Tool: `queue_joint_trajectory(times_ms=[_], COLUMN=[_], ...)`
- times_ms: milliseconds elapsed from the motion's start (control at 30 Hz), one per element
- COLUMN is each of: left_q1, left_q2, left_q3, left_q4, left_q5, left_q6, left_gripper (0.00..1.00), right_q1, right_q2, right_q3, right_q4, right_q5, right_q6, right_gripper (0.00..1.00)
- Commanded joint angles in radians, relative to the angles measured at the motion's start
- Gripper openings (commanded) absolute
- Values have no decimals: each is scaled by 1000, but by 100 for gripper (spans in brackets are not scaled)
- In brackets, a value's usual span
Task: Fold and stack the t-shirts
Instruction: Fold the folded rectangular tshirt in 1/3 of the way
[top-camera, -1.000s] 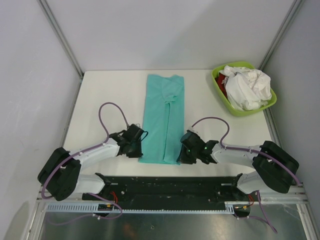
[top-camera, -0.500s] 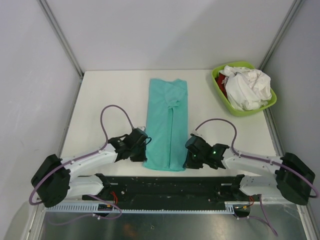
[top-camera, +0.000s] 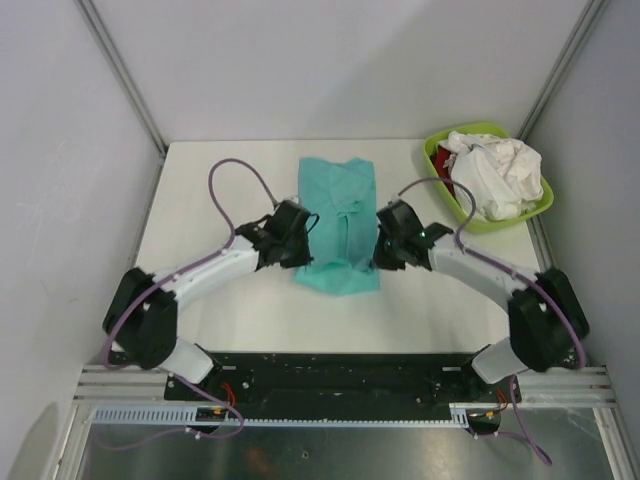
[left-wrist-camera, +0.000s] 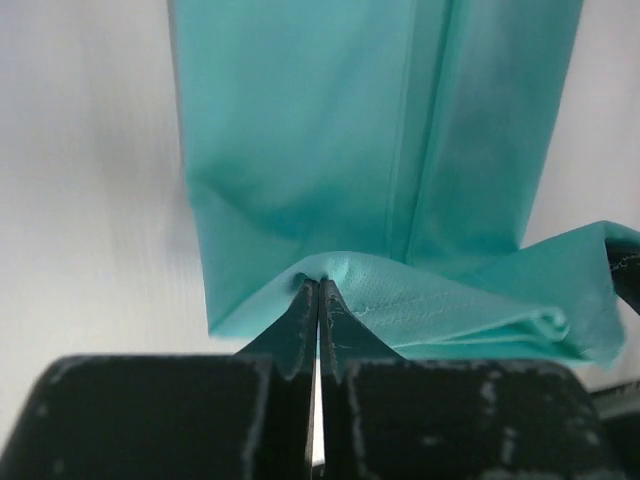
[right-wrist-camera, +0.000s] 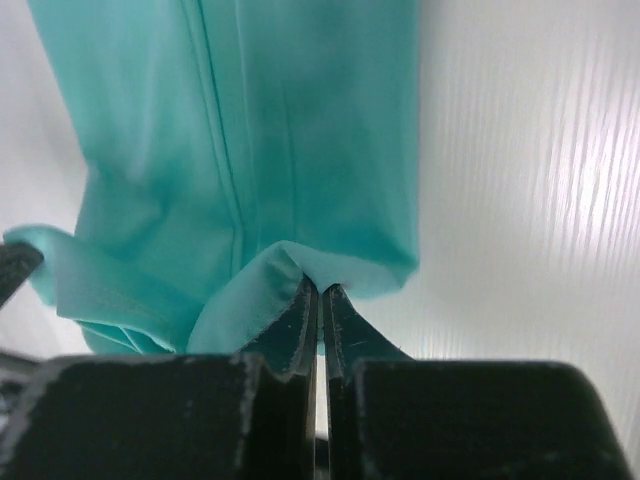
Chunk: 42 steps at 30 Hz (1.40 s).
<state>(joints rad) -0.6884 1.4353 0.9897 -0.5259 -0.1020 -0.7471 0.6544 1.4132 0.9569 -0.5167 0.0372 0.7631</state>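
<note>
**Top external.** Soft teal cloth t-shirt (top-camera: 338, 205): folded into a narrow strip at mid white bench (top-camera: 200, 180), with its near end lifted and doubled toward the far end. Left tool (top-camera: 300, 250) and right tool (top-camera: 384, 250) sit at its near corners. Lime-green plastic basin (top-camera: 437, 172), far right: holds crumpled white t-shirts (top-camera: 495, 175) and a red t-shirt (top-camera: 441, 160).

**Left wrist.** Left tool (left-wrist-camera: 318, 290) is pinched tight on the teal hem's left corner.

**Right wrist.** Right tool (right-wrist-camera: 320, 290) is pinched tight on the right corner.

**Status, judged.** Lengthwise folds done and crosswise fold under way. The basin shirts are unfolded and no stack has begun.
</note>
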Motion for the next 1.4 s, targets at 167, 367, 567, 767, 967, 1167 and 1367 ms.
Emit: queue_joint_trajectory(times_ms=[167, 367, 567, 767, 967, 1167, 1367], left_q1=[136, 182, 209, 222, 232, 245, 253], left_q2=[284, 404, 463, 512, 560, 594, 614], left_q3=[285, 388, 451, 522, 572, 604, 621], left_q4=[59, 64, 66, 67, 68, 68, 68], left_q5=[-72, -80, -73, -46, -27, -12, 0], left_q6=[58, 82, 106, 140, 155, 177, 198], left_gripper=[0, 0, 0, 0, 0, 0, 12], right_q1=[-177, -227, -248, -260, -271, -284, -300], right_q2=[339, 472, 578, 630, 662, 666, 672], right_q3=[322, 479, 605, 670, 706, 696, 698], right_q4=[92, 93, 63, 44, 26, 27, 31], right_q5=[-24, -57, -81, -81, -73, -67, -80], right_q6=[-146, -151, -153, -148, -149, -145, -147], right_gripper=[0, 0, 0, 0, 0, 0, 8])
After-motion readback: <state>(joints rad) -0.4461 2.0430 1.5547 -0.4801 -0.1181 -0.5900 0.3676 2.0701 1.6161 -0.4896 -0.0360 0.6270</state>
